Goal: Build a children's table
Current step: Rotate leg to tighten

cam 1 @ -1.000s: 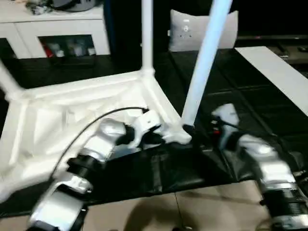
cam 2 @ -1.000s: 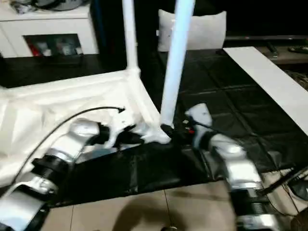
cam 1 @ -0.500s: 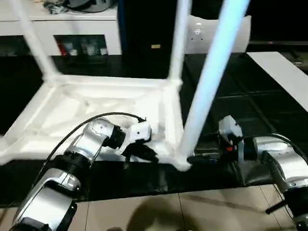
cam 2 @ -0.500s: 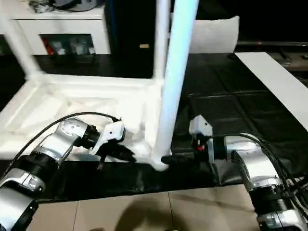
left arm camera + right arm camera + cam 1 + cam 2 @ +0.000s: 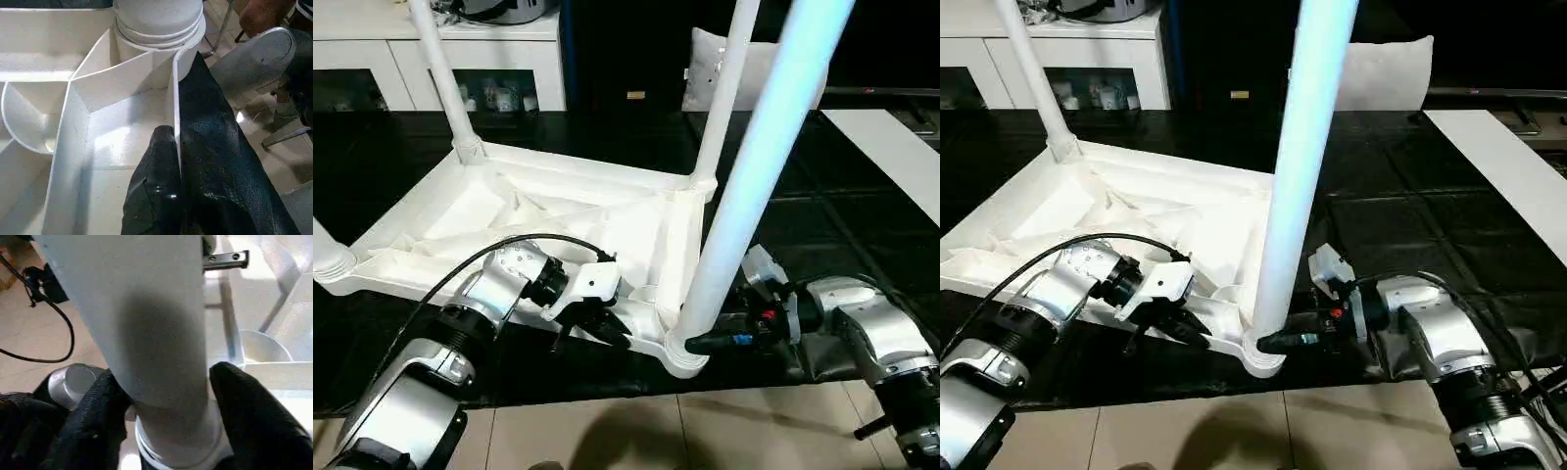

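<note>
The white table point(image 5: 558, 211) is lying upside down across the centre of the frame, ribbed underside up, legs rising from its corner sockets. The left gripper point(image 5: 607, 328) is pinching the near rim, fully closed. The right gripper point(image 5: 161, 426) is narrowing around the nearest leg point(image 5: 754, 186), no longer wide as before.

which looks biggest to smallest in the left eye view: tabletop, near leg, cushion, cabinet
1. tabletop
2. near leg, though its nearness to the camera enlarges it
3. cabinet, cut off by the picture's edge
4. cushion, partly hidden behind the legs
</note>
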Tool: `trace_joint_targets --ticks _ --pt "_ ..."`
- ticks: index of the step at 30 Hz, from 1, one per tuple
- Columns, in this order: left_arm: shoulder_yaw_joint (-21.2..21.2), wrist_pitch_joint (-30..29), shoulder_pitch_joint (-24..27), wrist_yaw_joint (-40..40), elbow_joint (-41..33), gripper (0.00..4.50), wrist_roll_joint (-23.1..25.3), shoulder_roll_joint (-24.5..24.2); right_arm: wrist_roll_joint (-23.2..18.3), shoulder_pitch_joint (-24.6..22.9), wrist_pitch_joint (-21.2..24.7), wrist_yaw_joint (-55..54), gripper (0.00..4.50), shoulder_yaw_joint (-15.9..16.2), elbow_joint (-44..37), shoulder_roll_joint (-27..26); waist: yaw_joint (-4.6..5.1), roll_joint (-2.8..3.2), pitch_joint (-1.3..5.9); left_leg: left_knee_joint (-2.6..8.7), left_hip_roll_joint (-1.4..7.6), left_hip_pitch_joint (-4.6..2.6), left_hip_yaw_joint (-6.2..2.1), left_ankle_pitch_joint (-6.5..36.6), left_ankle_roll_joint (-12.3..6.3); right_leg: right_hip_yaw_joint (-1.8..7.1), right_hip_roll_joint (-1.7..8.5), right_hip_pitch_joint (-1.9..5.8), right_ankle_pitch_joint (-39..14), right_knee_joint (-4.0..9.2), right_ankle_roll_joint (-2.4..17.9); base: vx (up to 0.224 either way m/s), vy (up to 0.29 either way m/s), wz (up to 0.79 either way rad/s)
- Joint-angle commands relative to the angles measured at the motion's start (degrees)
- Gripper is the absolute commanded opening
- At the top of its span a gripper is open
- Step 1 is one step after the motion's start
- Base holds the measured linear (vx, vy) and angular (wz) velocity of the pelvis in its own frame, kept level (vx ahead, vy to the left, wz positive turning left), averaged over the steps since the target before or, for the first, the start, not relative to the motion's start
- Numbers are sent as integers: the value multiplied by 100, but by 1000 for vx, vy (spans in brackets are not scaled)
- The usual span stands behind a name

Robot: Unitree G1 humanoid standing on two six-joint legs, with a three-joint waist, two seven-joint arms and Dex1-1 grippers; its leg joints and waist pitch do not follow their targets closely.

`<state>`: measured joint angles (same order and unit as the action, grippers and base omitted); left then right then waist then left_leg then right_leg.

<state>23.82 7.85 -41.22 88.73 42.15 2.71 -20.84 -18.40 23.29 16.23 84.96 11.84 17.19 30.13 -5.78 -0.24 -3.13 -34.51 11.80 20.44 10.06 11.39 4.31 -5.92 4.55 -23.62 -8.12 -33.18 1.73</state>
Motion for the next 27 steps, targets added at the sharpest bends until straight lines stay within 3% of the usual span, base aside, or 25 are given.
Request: trace_joint_targets --ticks 1,5,7,10,13,16,17,18,20,24,27 --pt "163 165 -187 309 -46 0 47 67 -84 39 73 100 235 66 -85 21 24 -77 430 383 169 -36 4 784 -436 274 381 348 -2007 371 896 0 0 0" --pt "152 162 -182 316 -29 0 32 56 -130 -27 147 131 216 83 -167 43 10 -73 434 386 171 -39 3 759 -419 277 385 355 -1919 354 924 0 0 0" --pt "75 36 -137 280 -81 0 -48 58 -204 -121 223 53 209 38 -269 37 4 -23 435 388 176 -44 -4 766 -408 278 386 351 -1871 352 962 0 0 0" --pt "-66 -225 -63 110 -210 0 -168 85 -309 -256 418 -213 207 -115 -449 -55 -11 -36 432 398 178 -51 0 817 -369 281 383 360 -1869 361 958 0 0 0" --pt "-193 -609 18 -412 -389 0 -100 93 -298 -424 657 -884 205 -280 -743 -314 -5 14 398 416 167 -69 -11 1042 -281 265 386 346 -2228 422 869 0 0 0" --pt "-317 -994 84 -861 -577 0 -63 147 -113 -516 714 -1690 205 -390 -864 -657 88 0 372 433 129 -96 -40 1342 -97 229 390 336 -2873 504 617 0 0 0" --pt "-409 -1350 147 -1173 -804 0 -60 222 -25 -527 792 -2369 204 -516 -875 -986 107 -3 377 425 106 -110 -40 1353 -96 214 387 329 -2998 537 556 0 0 0" --pt "-477 -1619 185 -1452 -974 0 -37 304 29 -526 849 -2818 204 -580 -882 -1205 208 30 367 461 119 -31 -84 1340 4 199 388 363 -3026 503 493 0 0 0" --pt "-582 -1967 202 -1874 -1148 0 -14 485 192 -536 787 -3278 202 -562 -886 -1441 315 15 376 429 82 -70 -83 1455 -19 168 382 342 -3214 574 400 0 0 0" --pt "-735 -2487 179 -2657 -1346 0 22 868 543 -453 798 -4259 198 -622 -761 -1906 454 5 378 404 67 -21 -55 1243 -168 200 350 323 -2955 548 521 0 0 0" --pt "-862 -2847 118 -3395 -1419 0 124 1237 762 -235 798 -5223 196 -839 -440 -2350 477 16 406 386 49 -32 -49 1080 -205 193 343 336 -2800 550 571 0 0 0"
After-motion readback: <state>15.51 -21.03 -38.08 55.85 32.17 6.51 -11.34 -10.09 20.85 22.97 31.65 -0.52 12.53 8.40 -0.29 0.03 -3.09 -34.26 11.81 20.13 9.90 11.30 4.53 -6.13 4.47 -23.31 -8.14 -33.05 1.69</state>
